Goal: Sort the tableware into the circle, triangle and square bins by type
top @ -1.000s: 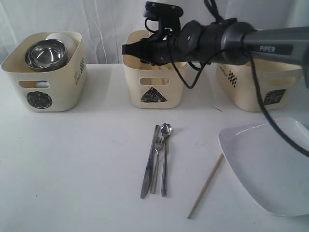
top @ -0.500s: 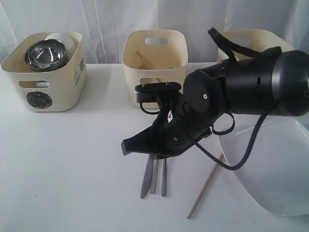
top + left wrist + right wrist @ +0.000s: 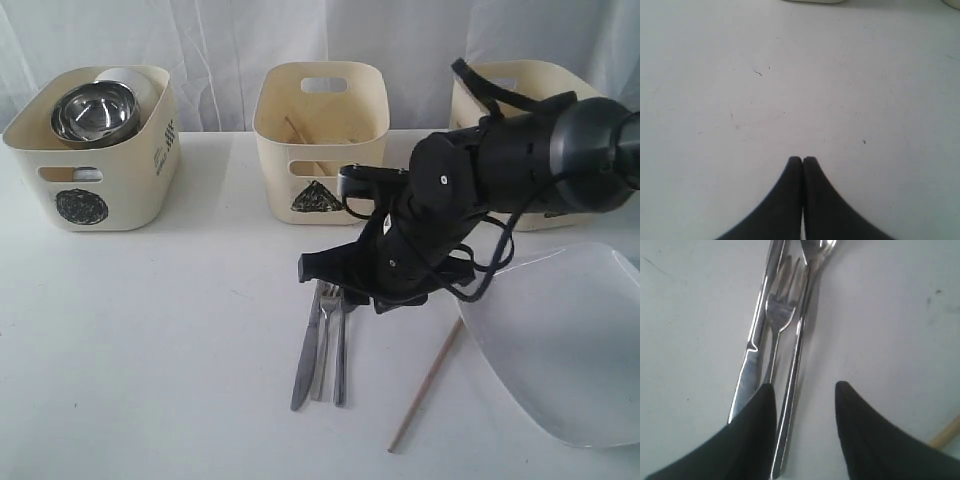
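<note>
A steel knife (image 3: 306,352), fork (image 3: 322,352) and spoon (image 3: 341,352) lie side by side on the white table. My right gripper (image 3: 312,268) hangs low over their upper ends, open and holding nothing. The right wrist view shows the knife (image 3: 752,355), the fork (image 3: 780,310) and the spoon (image 3: 799,355), whose handle runs between the fingers of that gripper (image 3: 805,386). One wooden chopstick (image 3: 425,385) lies beside the white plate (image 3: 565,340); another (image 3: 303,138) is in the triangle bin (image 3: 320,190). A steel bowl (image 3: 95,110) and a white bowl (image 3: 135,82) sit in the circle bin (image 3: 90,195). No mugs show. My left gripper (image 3: 803,159) is shut over bare table.
The square bin (image 3: 520,85) stands at the back right, largely hidden by my right arm. The plate reaches past the table's right front edge of the view. A bin's lower edge (image 3: 812,1) shows far ahead of the left gripper.
My right arm has swung down from above the triangle bin to low over the cutlery, then shifted a little right and back. The tableware on the table has not moved.
</note>
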